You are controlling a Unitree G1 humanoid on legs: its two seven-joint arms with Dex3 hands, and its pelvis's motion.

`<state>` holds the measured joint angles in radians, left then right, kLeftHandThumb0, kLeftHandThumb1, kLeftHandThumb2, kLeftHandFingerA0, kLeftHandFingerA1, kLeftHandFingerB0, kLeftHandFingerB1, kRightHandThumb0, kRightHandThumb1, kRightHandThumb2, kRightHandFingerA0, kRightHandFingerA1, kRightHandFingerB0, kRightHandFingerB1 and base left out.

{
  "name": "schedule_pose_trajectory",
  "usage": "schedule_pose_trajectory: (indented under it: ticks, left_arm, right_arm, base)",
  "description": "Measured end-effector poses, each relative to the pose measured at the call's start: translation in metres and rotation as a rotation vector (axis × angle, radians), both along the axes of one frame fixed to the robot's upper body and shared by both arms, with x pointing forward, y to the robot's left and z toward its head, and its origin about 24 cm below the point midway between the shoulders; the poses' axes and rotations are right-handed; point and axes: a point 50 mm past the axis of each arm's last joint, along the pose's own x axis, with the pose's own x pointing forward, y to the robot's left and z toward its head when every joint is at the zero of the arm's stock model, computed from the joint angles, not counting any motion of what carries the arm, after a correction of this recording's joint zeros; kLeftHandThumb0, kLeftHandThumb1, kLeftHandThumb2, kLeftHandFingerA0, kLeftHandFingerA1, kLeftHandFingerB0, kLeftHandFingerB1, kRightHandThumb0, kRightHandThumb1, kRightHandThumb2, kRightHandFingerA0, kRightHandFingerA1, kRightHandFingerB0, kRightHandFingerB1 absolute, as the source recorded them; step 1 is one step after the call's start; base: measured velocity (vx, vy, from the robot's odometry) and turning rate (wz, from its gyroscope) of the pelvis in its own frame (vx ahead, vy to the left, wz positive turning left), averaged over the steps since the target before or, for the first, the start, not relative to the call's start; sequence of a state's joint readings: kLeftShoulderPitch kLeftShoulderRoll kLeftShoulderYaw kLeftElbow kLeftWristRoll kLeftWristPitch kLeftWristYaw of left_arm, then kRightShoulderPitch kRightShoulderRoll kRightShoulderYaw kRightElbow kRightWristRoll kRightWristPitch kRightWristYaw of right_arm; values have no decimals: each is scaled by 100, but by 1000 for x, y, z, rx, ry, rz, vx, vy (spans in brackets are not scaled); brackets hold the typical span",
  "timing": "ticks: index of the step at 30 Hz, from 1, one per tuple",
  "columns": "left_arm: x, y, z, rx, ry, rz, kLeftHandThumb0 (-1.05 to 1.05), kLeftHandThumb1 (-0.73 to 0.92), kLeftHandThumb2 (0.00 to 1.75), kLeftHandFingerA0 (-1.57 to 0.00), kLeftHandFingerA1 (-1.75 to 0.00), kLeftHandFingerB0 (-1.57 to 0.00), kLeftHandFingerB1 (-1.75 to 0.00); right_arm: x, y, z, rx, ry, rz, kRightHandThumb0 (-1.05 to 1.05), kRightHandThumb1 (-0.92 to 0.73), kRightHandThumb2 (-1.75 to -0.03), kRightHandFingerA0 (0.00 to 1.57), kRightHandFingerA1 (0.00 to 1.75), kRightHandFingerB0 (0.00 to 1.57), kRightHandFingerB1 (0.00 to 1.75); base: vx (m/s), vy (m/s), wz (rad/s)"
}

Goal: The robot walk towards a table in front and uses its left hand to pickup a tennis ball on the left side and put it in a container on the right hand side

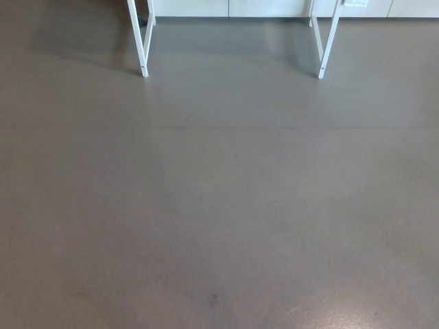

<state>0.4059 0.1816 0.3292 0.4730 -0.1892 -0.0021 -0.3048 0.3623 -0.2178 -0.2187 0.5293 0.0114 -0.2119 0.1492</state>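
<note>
Nothing to report of the fingers: neither left hand nor right hand inside the head view, so no telling whether released, clenched or grasping anything. No forearm either. Outward from there, only bare grey floor (219, 205) across nearly the whole frame, with a small dark mark (213, 299) near the bottom edge and a pale sheen of reflected light (360, 317) at the near right corner. Far off, at the top, two white table legs, the left leg (143, 67) and the right leg (324, 65), well apart, both cut off above by the frame edge, with a strip of pale cabinet fronts (233, 7) behind. Tabletop out of view, and with it the tennis ball and the container; presumably up there, ball to the left and container to the right per the task, but not confirmable from here. Judged as the opening step: the walk towards the table, with a broad stretch of floor yet to cross and no pickup begun. Called for next: a straight approach, centred between the two legs, ending close enough for the left hand to reach the ball's side without bumping the frame. Then a look at the tabletop itself, to sight ball and container before any reach.
</note>
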Motion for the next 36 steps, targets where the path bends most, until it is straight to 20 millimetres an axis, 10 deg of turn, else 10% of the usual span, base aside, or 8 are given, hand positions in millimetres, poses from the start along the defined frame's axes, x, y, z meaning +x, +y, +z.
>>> schedule_pose_trajectory:
  ticks: [36]
  left_arm:
    - [-1,-1,4,-58,-34,-21,-12,66,59,-54,-40,-39,-35]
  right_arm:
    - [-8,-2,0,30,-27,22,-39,-45,-67,60,51,44,45]
  base:
    - [30,85,-1]
